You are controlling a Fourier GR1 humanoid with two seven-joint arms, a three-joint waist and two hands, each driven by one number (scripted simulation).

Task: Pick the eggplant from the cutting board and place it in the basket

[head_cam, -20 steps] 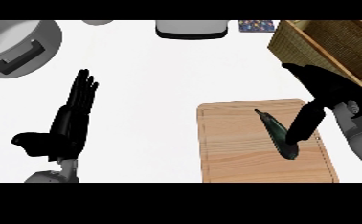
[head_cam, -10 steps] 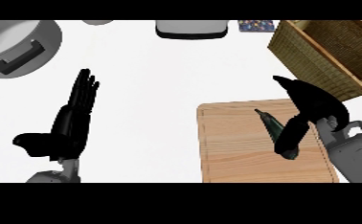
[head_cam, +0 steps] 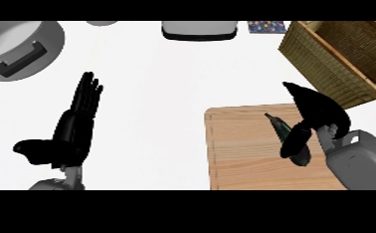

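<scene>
Looking down, I see my right hand (head_cam: pixel 317 108) low over the cutting board (head_cam: pixel 246 152), its thumb over the dark eggplant (head_cam: pixel 288 138) and its fingers pointing past the board's back edge, not clamped on it. The eggplant lies on the board's right half, partly under that thumb, with the wicker basket (head_cam: pixel 332 53) beyond it toward the far right. My left hand (head_cam: pixel 73 125) rests over the white surface (head_cam: pixel 161 92), fingers straight and together.
</scene>
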